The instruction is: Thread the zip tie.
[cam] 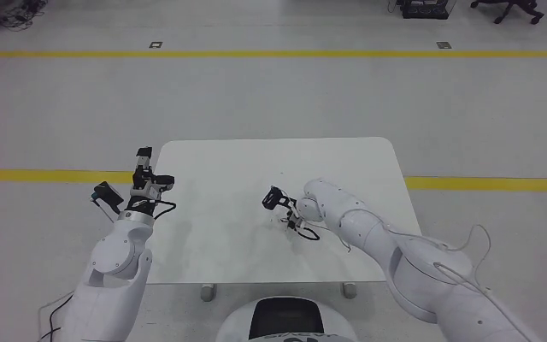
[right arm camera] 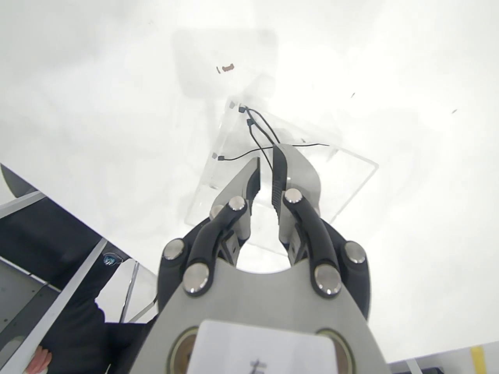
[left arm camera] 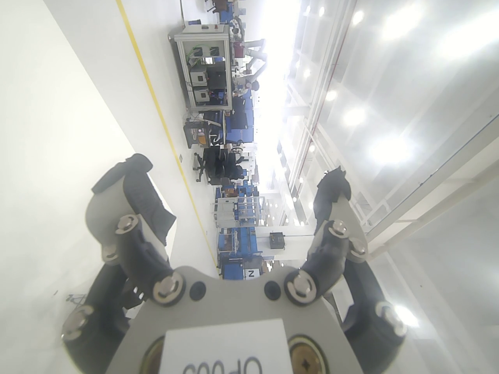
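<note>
We see the white desk (cam: 256, 162) carrying a clear plastic plate (right arm camera: 351, 180) near its middle, and the black zip tie (right arm camera: 259, 140) lies on that plate. The left pincer (left arm camera: 234, 175) hangs over the desk's left edge, well apart from the plate. It points out toward the room, its fingers are spread wide, and it holds nothing. The right pincer (right arm camera: 265, 155) is by far the nearer one, sitting low over the plate with its fingers drawn narrow. In the right wrist view the tie's long axis runs almost straight out from the pincer: its thin tail enters the slot between the two fingers, and its small square head lies at the plate's far corner, beside the heads of other ties. A slim gap shows on either side of the strand, so we judge the fingers have not pinched it. The coming move, as we read it, turns on closing squarely across that strand, which lies along the slot.
</note>
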`<control>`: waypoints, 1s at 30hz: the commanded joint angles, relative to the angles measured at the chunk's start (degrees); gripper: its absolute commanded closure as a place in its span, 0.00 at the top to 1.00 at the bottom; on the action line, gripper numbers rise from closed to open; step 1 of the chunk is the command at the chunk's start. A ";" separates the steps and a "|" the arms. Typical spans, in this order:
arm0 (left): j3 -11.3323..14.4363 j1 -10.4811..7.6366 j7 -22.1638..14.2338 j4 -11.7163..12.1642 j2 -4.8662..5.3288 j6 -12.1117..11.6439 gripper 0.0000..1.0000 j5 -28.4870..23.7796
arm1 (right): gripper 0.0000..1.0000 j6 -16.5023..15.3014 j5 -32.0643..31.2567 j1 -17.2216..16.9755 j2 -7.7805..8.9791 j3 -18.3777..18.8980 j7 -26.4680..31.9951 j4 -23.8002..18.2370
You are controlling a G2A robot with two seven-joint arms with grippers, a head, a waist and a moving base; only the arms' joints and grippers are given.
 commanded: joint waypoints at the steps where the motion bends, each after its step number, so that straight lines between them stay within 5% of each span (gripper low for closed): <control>1: 0.00 0.00 0.00 0.00 0.00 0.00 1.00 0.00 | 0.27 0.00 -0.52 0.10 0.00 0.00 -0.66 0.20; 13: 0.00 0.00 0.00 0.00 0.00 0.00 1.00 0.00 | 0.07 0.00 -1.99 0.03 -0.73 0.00 -1.30 1.46; 30: 0.00 0.00 0.00 0.00 0.00 0.00 1.00 0.00 | 0.09 0.00 -3.09 0.09 -2.23 0.00 -1.10 4.30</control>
